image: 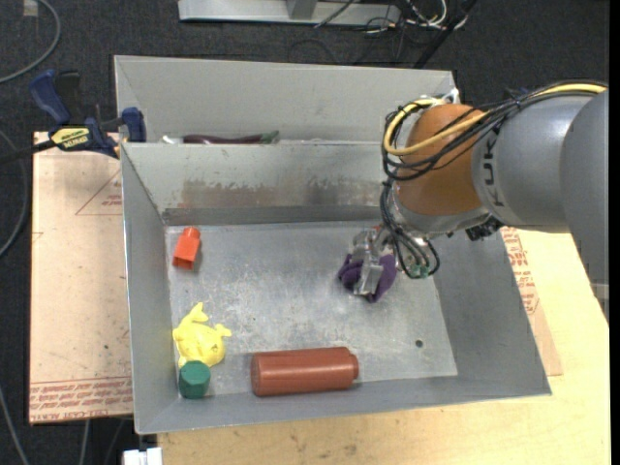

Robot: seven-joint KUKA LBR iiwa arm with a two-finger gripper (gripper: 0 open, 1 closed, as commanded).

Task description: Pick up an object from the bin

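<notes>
Item: small purple crumpled soft piece (351,273), right-centre of grey metal bin (281,289). Tool (372,281) narrow, clamped on it. Step: grasp. Your next move: lift straight up, watching for slip.

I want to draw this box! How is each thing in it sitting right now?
hand: down low, right at the purple thing.
purple thing: at the hand, partly hidden; gripped or not, cannot tell.
orange block: lying alone at the back left.
yellow toy: resting at the front left.
green cylinder: standing upright, right by the yellow toy.
red-brown cylinder: lying on its side at the front.
</notes>
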